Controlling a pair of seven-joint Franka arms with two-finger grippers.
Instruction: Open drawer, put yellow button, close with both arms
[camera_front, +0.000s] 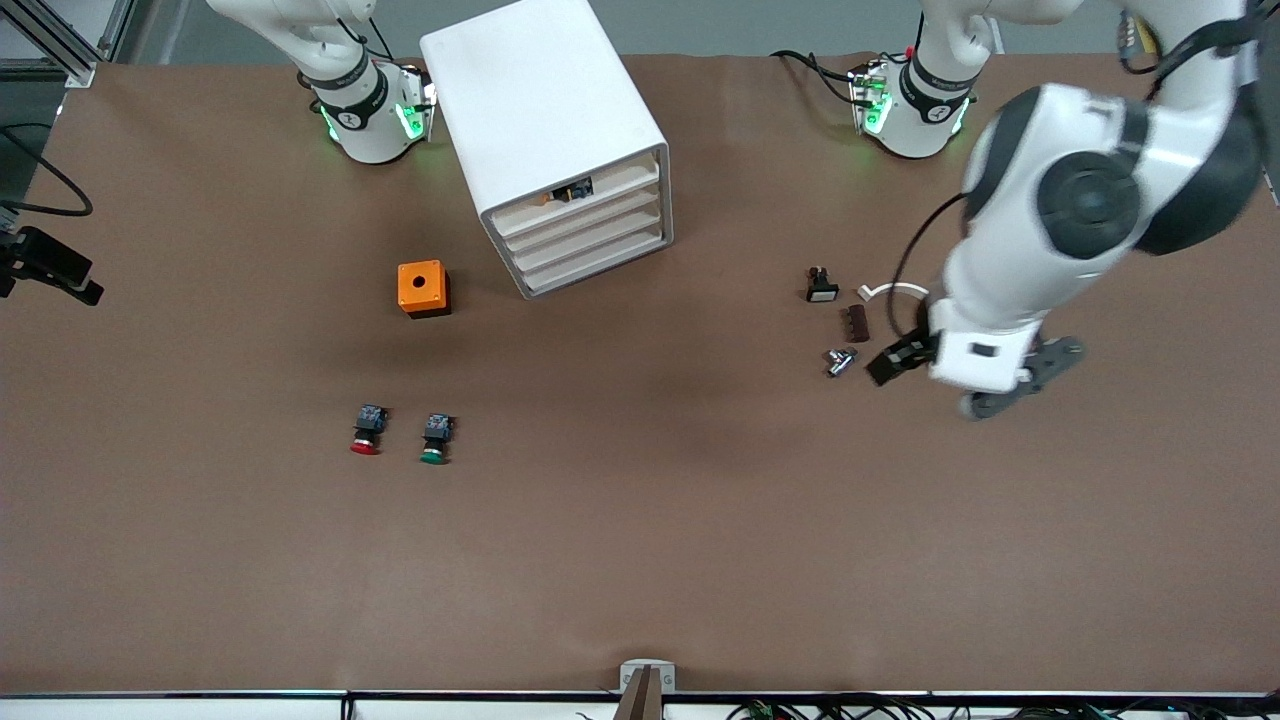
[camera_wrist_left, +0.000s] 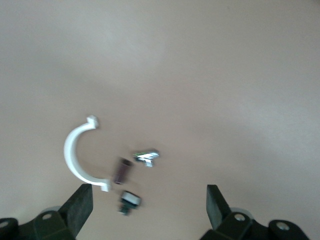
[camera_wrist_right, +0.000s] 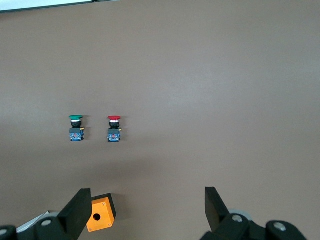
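Note:
The white cabinet (camera_front: 545, 110) stands near the robots' bases. Its top drawer (camera_front: 590, 203) sits nearly flush with the three drawers below. The yellow button (camera_front: 567, 191) lies inside it and shows through the gap above the drawer front. My left gripper (camera_front: 893, 362) is open and empty, high over small parts toward the left arm's end of the table. Its fingers (camera_wrist_left: 80, 207) show wide apart in the left wrist view. My right gripper (camera_wrist_right: 145, 210) is open and empty, high above the table; its fingers show at the left edge of the front view.
An orange box (camera_front: 423, 288) with a round hole sits beside the cabinet. A red-capped button (camera_front: 367, 430) and a green-capped button (camera_front: 436, 438) lie nearer the front camera. By the left gripper lie a white curved clip (camera_wrist_left: 80, 155), a brown piece (camera_wrist_left: 121, 171), a metal part (camera_wrist_left: 146, 156) and a small black switch (camera_wrist_left: 129, 201).

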